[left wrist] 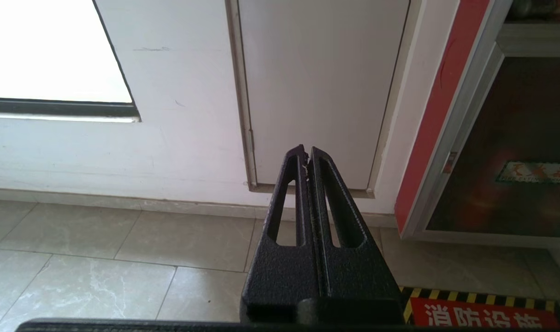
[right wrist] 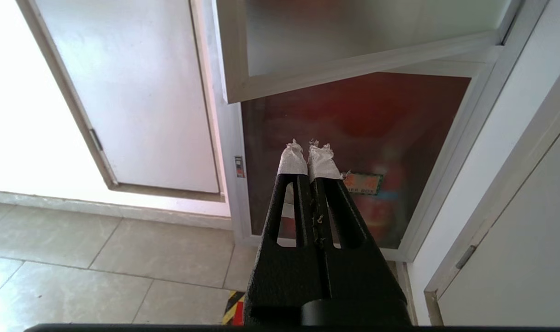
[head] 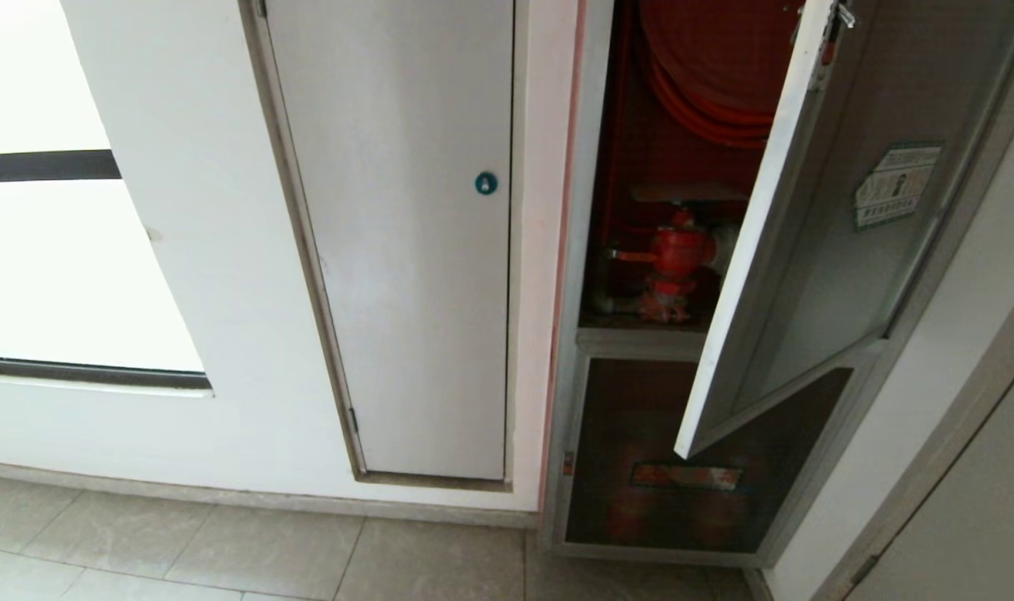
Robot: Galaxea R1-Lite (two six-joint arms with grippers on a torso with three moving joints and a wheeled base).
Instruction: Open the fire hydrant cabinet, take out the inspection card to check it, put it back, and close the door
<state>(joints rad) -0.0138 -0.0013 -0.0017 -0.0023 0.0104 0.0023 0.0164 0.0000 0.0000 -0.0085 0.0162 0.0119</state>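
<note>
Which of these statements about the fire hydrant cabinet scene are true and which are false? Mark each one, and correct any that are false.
1. The door of the fire hydrant cabinet stands open. True.
2. The right gripper is holding the inspection card. False: it is shut on nothing, low in front of the smaller dark panel; the card is on top of the red valve inside the cabinet.
3. A red valve shows inside the cabinet. True.
4. The green-bordered sticker is on the plain white door. False: it is on the glass door.
5. The left gripper is open. False: it is shut and empty.
</note>
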